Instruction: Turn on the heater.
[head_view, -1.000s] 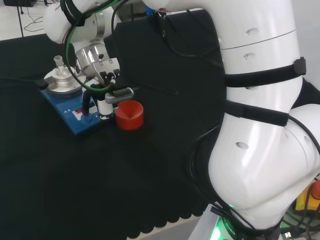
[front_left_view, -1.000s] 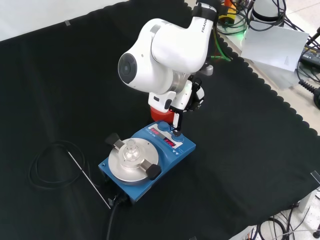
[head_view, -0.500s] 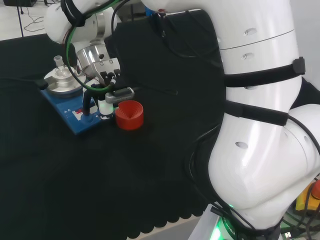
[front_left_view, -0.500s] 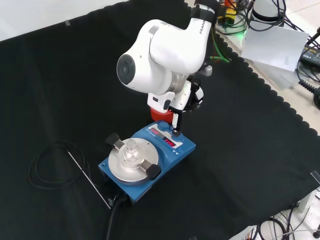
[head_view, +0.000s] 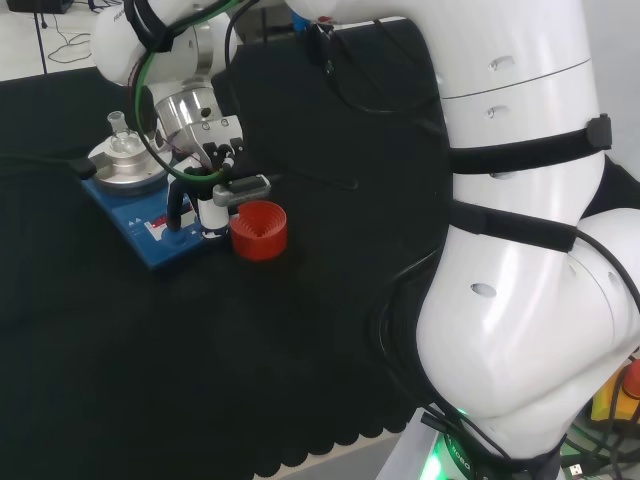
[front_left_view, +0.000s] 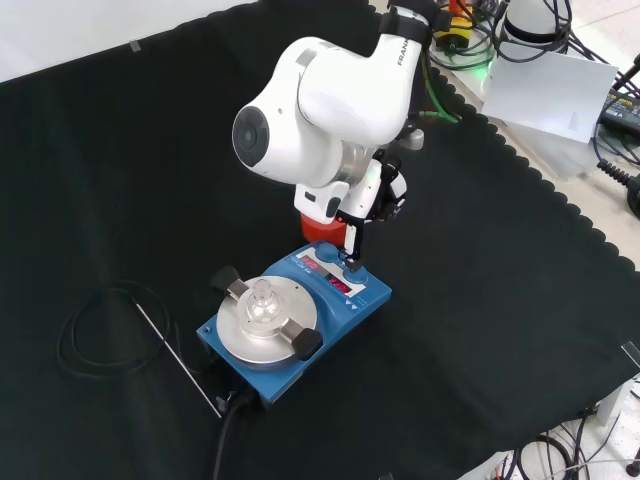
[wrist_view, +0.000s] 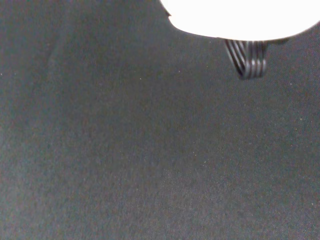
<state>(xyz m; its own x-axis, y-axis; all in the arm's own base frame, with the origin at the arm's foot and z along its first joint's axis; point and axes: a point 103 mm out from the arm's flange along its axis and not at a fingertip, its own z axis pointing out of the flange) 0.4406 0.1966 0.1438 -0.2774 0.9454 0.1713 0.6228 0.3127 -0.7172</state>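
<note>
One black finger of the hand (front_left_view: 357, 232) points straight down onto the front control panel of the blue heater (front_left_view: 293, 325), its tip touching the panel beside the red displays in the lower centre of the front view. How the other fingers are set cannot be told. In the head view the heater (head_view: 150, 215) sits at centre left on the counter (head_view: 300, 330), a small glass flask (head_view: 120, 135) clamped on its round metal plate. A red ribbed ring (head_view: 259, 229) stands just beside the heater.
</note>
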